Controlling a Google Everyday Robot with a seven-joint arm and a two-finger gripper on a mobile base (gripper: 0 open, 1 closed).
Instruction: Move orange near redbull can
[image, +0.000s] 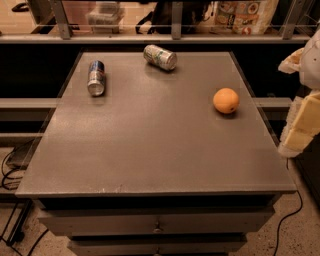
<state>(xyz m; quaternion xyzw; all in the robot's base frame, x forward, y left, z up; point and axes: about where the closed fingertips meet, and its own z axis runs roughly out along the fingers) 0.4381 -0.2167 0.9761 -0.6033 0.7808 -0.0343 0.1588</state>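
The orange (226, 100) is a round fruit resting on the right side of the grey table top (150, 145). The redbull can (96, 77) is blue and silver and lies on its side at the far left of the table, well apart from the orange. My gripper (301, 127) shows as white and pale yellow parts at the right edge of the view. It is off the table's right side, to the right of the orange and a little nearer than it. It holds nothing that I can see.
A silver-white can with green marks (160, 56) lies on its side at the far middle of the table. A railing and shelf (175, 35) run behind the table. Drawers (157, 225) sit under the front edge. Cables (10, 170) lie on the floor at left.
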